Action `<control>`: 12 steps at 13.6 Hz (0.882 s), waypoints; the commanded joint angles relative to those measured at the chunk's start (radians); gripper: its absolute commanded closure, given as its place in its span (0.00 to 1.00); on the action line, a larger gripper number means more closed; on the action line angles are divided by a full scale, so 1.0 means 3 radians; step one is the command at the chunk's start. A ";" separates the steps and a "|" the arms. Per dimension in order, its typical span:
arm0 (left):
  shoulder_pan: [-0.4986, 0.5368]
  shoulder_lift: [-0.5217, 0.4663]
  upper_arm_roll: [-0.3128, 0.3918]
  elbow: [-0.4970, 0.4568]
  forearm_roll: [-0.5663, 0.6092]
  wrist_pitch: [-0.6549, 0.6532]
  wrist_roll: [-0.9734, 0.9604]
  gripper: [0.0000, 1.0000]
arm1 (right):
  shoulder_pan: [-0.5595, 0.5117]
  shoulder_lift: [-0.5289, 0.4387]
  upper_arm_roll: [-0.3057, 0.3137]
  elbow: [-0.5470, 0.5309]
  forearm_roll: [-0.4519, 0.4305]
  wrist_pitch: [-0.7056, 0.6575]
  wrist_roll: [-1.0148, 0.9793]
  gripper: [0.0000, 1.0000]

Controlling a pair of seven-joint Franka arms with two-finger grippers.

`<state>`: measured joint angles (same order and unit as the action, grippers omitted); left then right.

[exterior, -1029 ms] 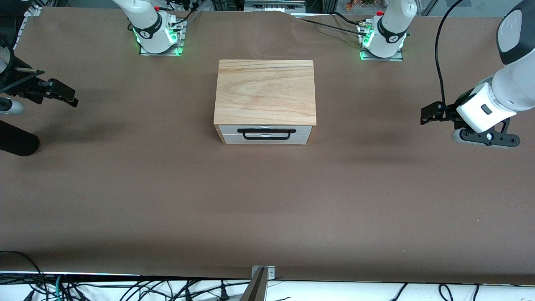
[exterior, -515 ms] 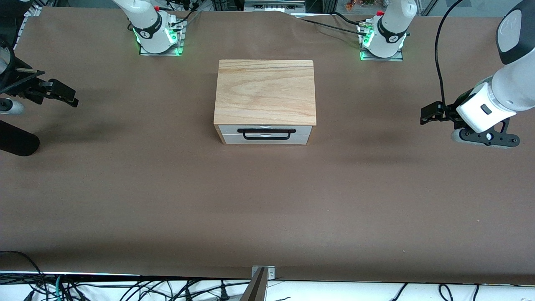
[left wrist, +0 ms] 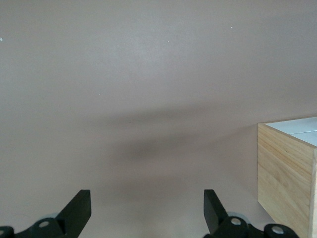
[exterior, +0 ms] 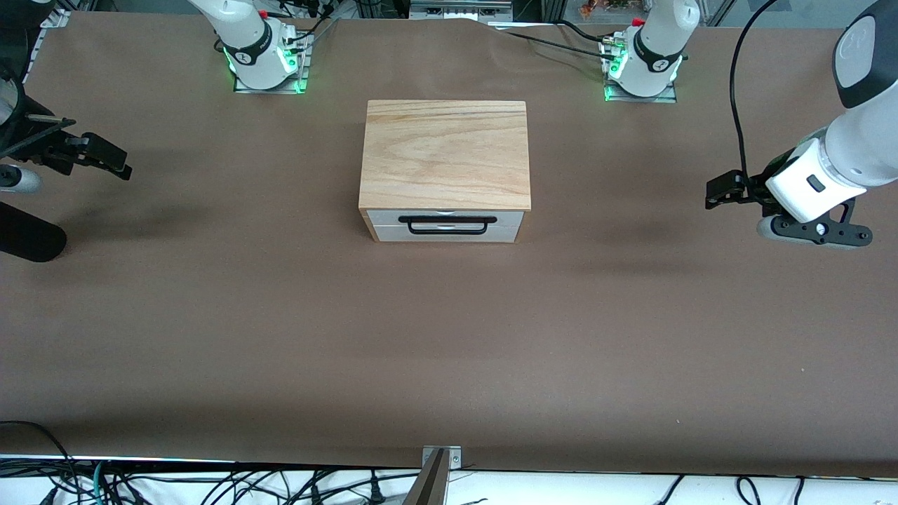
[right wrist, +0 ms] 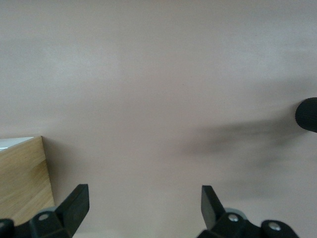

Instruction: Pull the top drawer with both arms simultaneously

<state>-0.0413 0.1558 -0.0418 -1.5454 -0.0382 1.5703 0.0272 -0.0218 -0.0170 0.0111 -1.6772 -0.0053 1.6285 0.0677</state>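
The box stands mid-table with its light-wood top slab up. The top drawer is shut; its white front panel faces the front camera and carries a thin black bar handle. My left gripper hovers open and empty over bare table toward the left arm's end, well apart from the box. My right gripper hovers open and empty toward the right arm's end. The left wrist view shows open fingers and a box corner. The right wrist view shows open fingers and a box side.
A black cylinder lies at the table edge below my right gripper; it also shows in the right wrist view. The arm bases stand farther from the front camera than the box. The brown table spreads wide.
The right gripper, the left gripper, the box and the drawer have not visibly moved.
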 commanded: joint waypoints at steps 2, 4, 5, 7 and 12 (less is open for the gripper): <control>0.0010 -0.0003 0.0001 0.0007 -0.0077 0.0002 0.0037 0.00 | 0.0032 0.0021 0.0014 0.0048 -0.0003 -0.0013 0.0020 0.00; 0.0000 0.0002 0.0001 0.0007 -0.0092 0.0002 0.0032 0.00 | 0.0042 0.0021 0.0019 0.0048 -0.0008 -0.0018 -0.0016 0.00; -0.0001 0.0007 0.0001 0.0007 -0.0143 0.0002 0.0032 0.00 | 0.0103 0.0016 0.0019 0.0048 -0.0013 -0.0023 0.0004 0.00; 0.0005 0.0079 0.0001 0.0007 -0.0230 0.0002 0.0032 0.00 | 0.0124 0.0021 0.0019 0.0048 -0.0028 -0.0039 -0.0006 0.00; -0.0006 0.0191 -0.0004 0.0007 -0.0461 0.0002 0.0032 0.00 | 0.0134 0.0036 0.0019 0.0048 -0.0008 -0.0090 0.0035 0.00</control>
<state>-0.0414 0.2093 -0.0427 -1.5469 -0.1519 1.5703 0.0272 0.0160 -0.0159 0.0152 -1.6772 -0.0053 1.6178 0.0678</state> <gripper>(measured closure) 0.000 0.000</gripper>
